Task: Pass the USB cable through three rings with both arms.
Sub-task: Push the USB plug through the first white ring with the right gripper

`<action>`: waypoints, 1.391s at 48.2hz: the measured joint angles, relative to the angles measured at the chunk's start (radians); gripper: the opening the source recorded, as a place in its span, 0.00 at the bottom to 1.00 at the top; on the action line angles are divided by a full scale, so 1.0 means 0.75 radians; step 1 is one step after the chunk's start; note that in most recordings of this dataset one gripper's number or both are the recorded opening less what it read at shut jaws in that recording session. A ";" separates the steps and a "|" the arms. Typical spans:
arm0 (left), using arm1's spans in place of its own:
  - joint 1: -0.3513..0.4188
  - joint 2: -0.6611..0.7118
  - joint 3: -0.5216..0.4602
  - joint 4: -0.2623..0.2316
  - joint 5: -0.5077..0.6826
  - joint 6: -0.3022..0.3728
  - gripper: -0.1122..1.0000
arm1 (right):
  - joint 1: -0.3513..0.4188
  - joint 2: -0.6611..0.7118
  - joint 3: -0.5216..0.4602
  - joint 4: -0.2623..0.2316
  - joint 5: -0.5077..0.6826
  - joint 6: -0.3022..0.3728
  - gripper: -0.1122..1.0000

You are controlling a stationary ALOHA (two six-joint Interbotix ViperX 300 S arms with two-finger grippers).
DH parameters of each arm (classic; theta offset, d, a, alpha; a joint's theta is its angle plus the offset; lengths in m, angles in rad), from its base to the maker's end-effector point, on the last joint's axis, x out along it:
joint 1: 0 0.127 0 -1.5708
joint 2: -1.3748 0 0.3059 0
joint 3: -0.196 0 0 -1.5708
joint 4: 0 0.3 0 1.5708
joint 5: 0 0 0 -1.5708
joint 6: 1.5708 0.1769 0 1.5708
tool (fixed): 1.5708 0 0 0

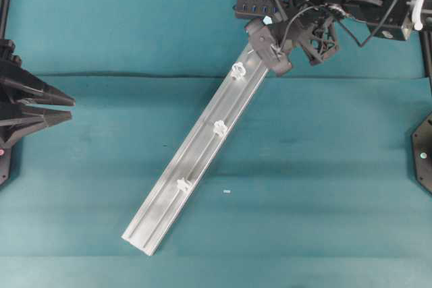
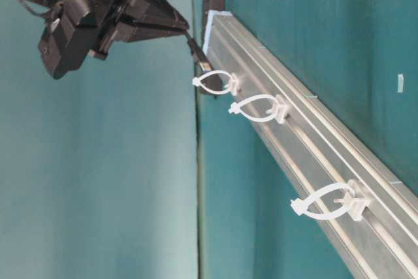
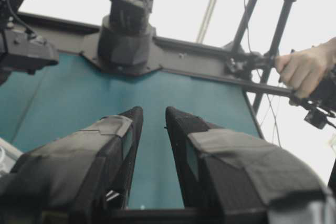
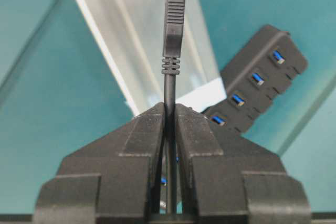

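I have the right gripper (image 4: 169,109) at the far end of the silver rail (image 1: 196,160), its jaws pinched tight on the USB cable (image 4: 169,90) just behind the plug. The plug's metal tip points along the rail, just short of the nearest of the three rings (image 2: 217,82); none is threaded yet. The black hub (image 4: 257,80) lies beside the rail's end. My left gripper (image 1: 67,108) waits at the bench's edge, well apart, jaws partly open and empty.
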 measured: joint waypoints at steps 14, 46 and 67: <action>0.000 0.004 -0.022 0.000 0.002 -0.006 0.46 | -0.012 0.002 0.002 0.133 -0.063 -0.129 0.18; 0.012 0.012 -0.033 0.000 0.004 -0.008 0.46 | -0.157 0.061 -0.131 0.479 0.233 -0.601 0.18; 0.016 0.022 -0.031 0.000 0.006 -0.008 0.46 | -0.135 0.100 -0.143 0.532 0.254 -0.636 0.18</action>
